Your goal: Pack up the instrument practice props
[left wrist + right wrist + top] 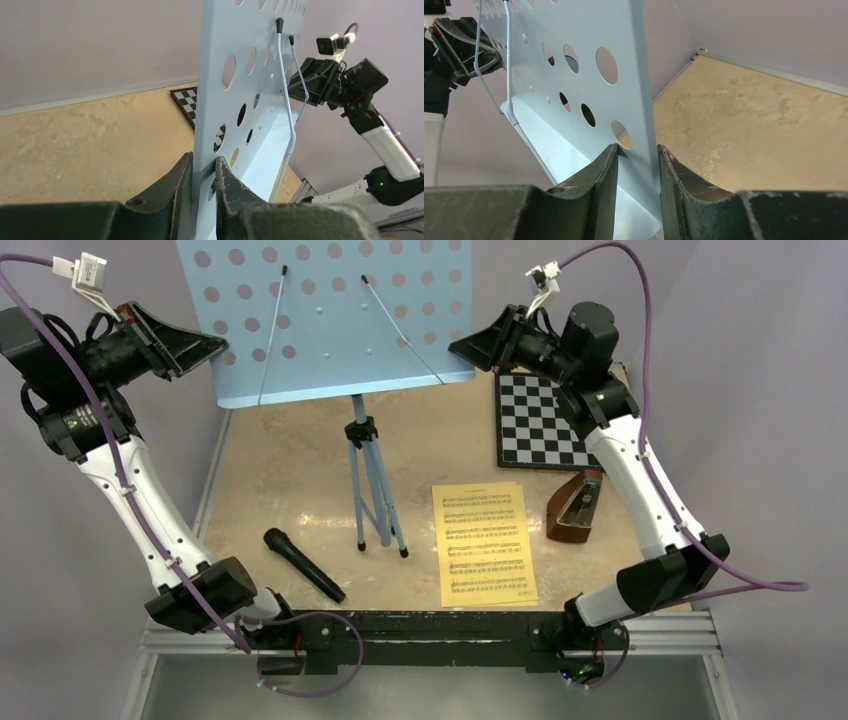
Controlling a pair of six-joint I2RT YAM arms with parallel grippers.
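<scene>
The light-blue music stand's perforated tray (pixel 330 320) stands raised at the back on its tripod (pixel 372 490). My left gripper (pixel 215 345) is shut on the tray's left edge; in the left wrist view both jaws press the sheet (pixel 220 40) at the gripper (pixel 204 162). My right gripper (pixel 460 345) is closed round the tray's right edge, with the tray (pixel 589 30) slanting across the gap at the gripper (pixel 638 150). Yellow sheet-music pages (pixel 485 540) lie flat at front right. The brown metronome (pixel 578 508) stands just right of them.
A black-and-white chessboard (pixel 540 420) lies at back right, under my right arm. A black microphone (pixel 303 564) lies at front left, near the tripod's feet. The purple walls close in behind and at both sides.
</scene>
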